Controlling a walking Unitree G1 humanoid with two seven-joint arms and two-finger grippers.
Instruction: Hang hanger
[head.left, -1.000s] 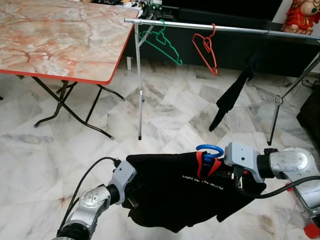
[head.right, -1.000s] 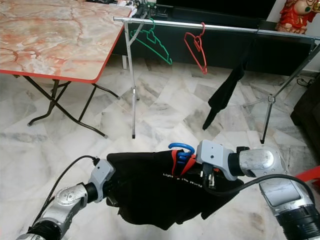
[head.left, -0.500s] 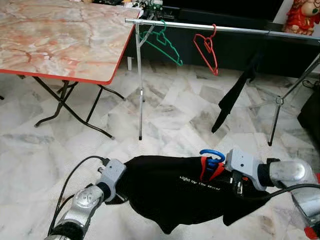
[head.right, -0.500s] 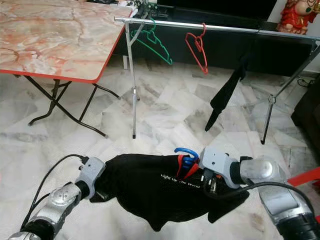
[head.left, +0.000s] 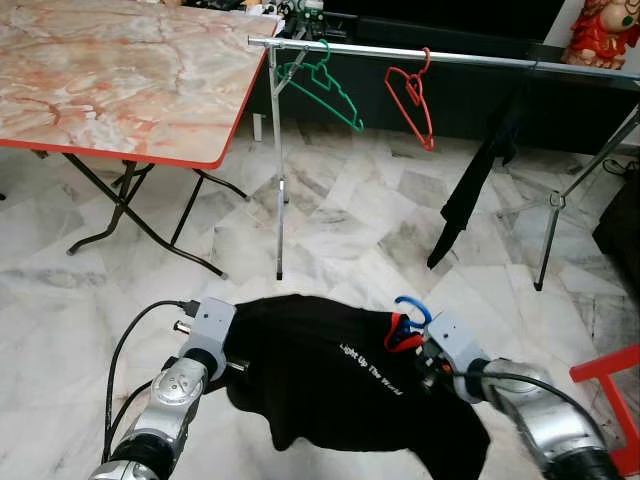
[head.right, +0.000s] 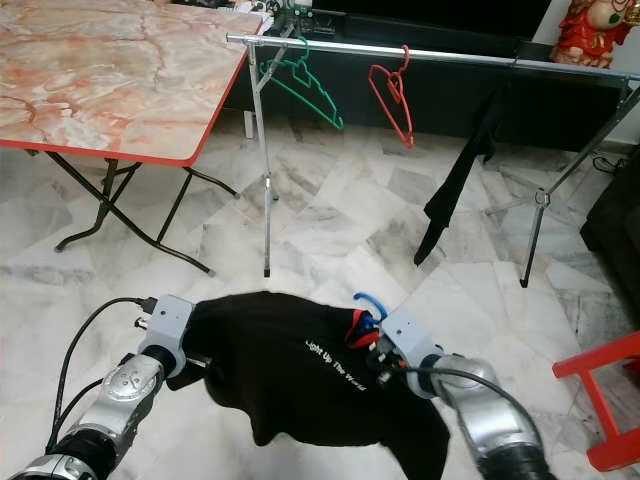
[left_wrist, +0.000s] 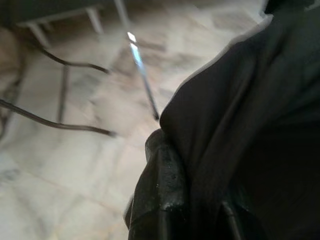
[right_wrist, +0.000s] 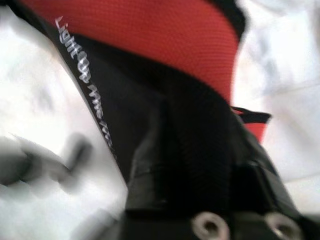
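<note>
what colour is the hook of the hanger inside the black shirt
Blue: the curved plastic hanger hook pokes out of the black shirt's red-lined collar, clearest in the left eye view.

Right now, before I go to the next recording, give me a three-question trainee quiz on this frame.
1. True or false: the black shirt already hangs on the clothes rail.
2. Which colour is the hanger hook poking out of the shirt's collar? A red, B blue, C green.
3. Fill in: the empty hangers on the rail are a green hanger and a ____ one.

Key: 1 false, it is held low between the left claw and right claw. 2 B. 3 red, the red hanger.
</note>
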